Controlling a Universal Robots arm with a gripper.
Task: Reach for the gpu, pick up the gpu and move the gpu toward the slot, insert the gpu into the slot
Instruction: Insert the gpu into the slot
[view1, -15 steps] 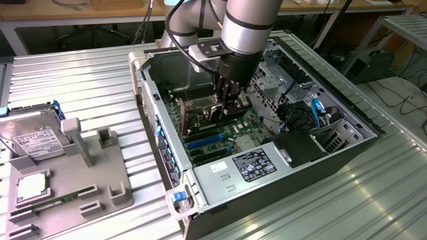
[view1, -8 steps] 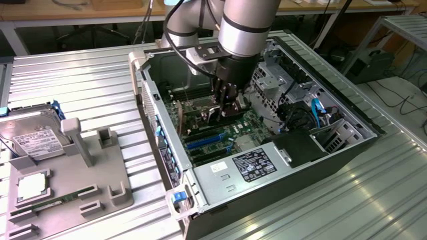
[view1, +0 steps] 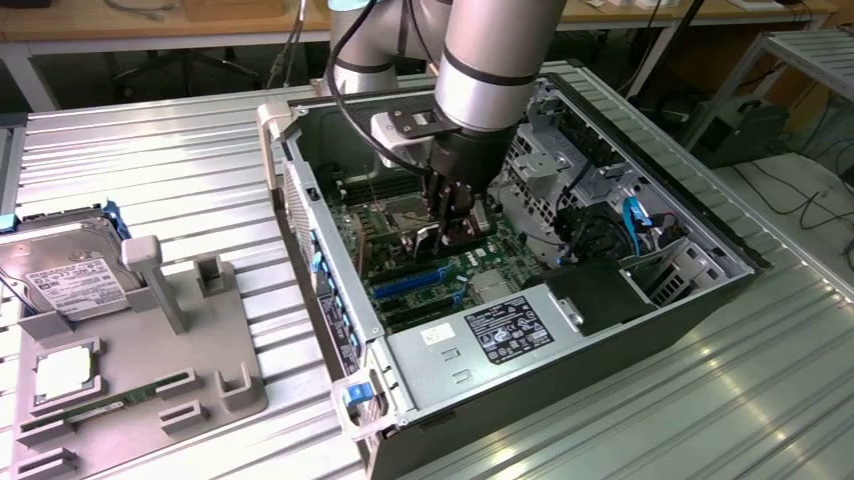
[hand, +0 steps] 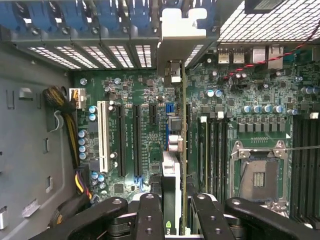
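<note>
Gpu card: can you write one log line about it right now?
gripper: shut on gpu | place: on edge inside computer case, over motherboard | seated: cannot tell

The exterior view sits high and to one side, looking down at a slant across the table (view1: 160, 150) into the open case (view1: 441, 375), far enough back to take in the arm (view1: 487, 60). The wrist view looks straight down past the end effector (hand: 172, 202), close over the motherboard (hand: 135, 110). Both views share that motherboard, the end effector and the gpu (hand: 172, 172), which the wrist view sees edge-on.
</note>
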